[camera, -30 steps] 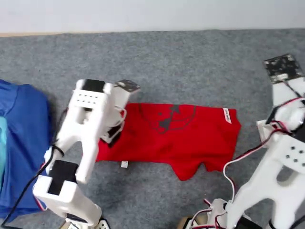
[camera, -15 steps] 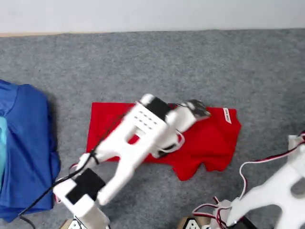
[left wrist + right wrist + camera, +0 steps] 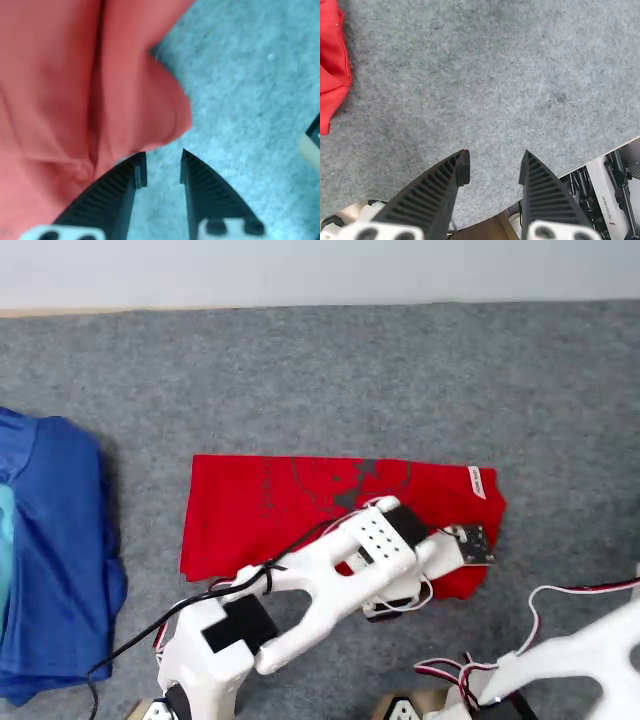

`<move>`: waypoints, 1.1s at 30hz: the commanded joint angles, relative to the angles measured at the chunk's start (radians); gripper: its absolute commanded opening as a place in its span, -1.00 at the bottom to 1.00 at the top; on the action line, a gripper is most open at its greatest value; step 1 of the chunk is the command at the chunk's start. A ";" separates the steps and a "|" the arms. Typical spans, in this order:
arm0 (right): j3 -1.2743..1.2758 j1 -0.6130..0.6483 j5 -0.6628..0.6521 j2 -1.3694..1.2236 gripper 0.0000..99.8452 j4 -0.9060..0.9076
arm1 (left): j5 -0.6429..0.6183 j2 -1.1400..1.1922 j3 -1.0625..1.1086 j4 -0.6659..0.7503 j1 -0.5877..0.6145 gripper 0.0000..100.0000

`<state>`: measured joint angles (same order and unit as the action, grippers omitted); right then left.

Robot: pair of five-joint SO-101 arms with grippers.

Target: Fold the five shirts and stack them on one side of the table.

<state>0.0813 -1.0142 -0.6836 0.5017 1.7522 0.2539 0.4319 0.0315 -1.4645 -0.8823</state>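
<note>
- High view: the red shirt (image 3: pixel 270 510) lies folded into a flat band at the middle of the grey table (image 3: pixel 400 370), with one white tag at its right end.
- High view: the left arm (image 3: pixel 330 575) lies across the shirt's near right portion, covering that corner.
- High view: a stack of blue shirts (image 3: pixel 55 540) sits at the table's left edge, well apart from the red shirt.
- High view: the right arm (image 3: pixel 590 655) stands at the near right corner, off the red shirt.
- Left wrist view: the left gripper (image 3: pixel 160 167) is low over the table, jaws parted by a narrow gap with nothing between them.
- Left wrist view: one fingertip is just beside a rounded lobe of the red shirt's edge; the other is over bare table.
- Right wrist view: the right gripper (image 3: pixel 492 167) hangs above bare table, jaws spread and holding nothing.
- Right wrist view: an edge of the red shirt shows at the side, well apart from the fingertips.
</note>
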 commanded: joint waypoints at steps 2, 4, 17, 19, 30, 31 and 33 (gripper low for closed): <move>-0.005 -0.010 -0.012 0.091 -0.65 0.045 | 0.008 0.003 -0.018 0.044 -0.008 -0.69; -0.005 -0.007 -0.012 0.117 -0.65 0.044 | 0.008 0.005 -0.022 0.055 -0.008 -0.69; -0.003 -0.008 -0.044 0.139 -0.65 0.044 | 0.008 0.012 -0.076 0.060 -0.074 -0.69; -0.003 -0.008 -0.044 0.139 -0.65 0.044 | 0.008 0.031 -0.077 0.060 -0.072 -0.69; -0.003 -0.010 -0.044 0.139 -0.65 0.044 | 0.035 0.107 -0.122 0.074 -0.008 -0.70; -0.003 -0.010 -0.044 0.139 -0.65 0.044 | 0.037 0.107 -0.122 0.072 -0.008 -0.71; -0.003 -0.010 -0.044 0.139 -0.65 0.044 | 0.037 0.109 -0.122 0.069 -0.008 -0.78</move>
<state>0.0829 -1.0157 -0.7188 0.6076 1.7522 0.2816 0.5439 -0.0545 -1.4047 -0.9083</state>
